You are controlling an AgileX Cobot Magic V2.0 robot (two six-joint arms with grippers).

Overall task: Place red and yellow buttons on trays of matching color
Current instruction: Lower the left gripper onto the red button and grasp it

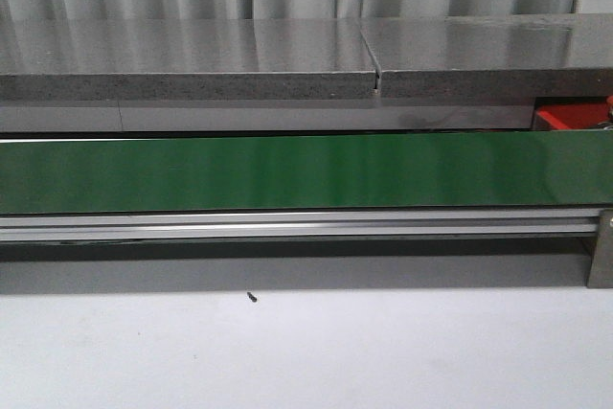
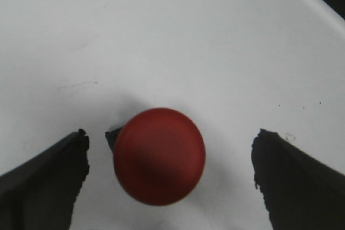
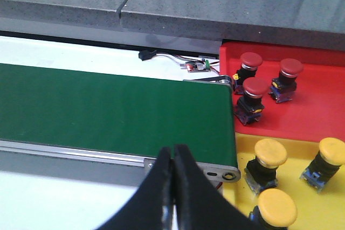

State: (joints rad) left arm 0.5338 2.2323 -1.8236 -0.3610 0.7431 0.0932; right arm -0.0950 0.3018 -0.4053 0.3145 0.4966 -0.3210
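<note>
Grey curtains hang behind a long grey stone-like slab (image 1: 287, 59), and in front of it a long green conveyor belt (image 1: 287, 172) runs across a white table (image 1: 306, 352). At the belt's right end sits a bright red shallow plastic tray (image 3: 302, 117) holding three red mushroom-head push buttons (image 3: 250, 92), and just beside it, nearer the robot, lies a yellow shallow plastic tray (image 3: 302, 149) with three yellow push buttons (image 3: 269, 157). Only a corner of the red tray shows in the front view. On the white table a single red round-capped button (image 2: 159, 155) stands between the spread black fingers (image 2: 48, 181) of the left gripper (image 2: 170, 179), touching neither. The right gripper (image 3: 173, 187) has its black fingers pressed together, holding nothing, at the near edge of the belt's right end.
</note>
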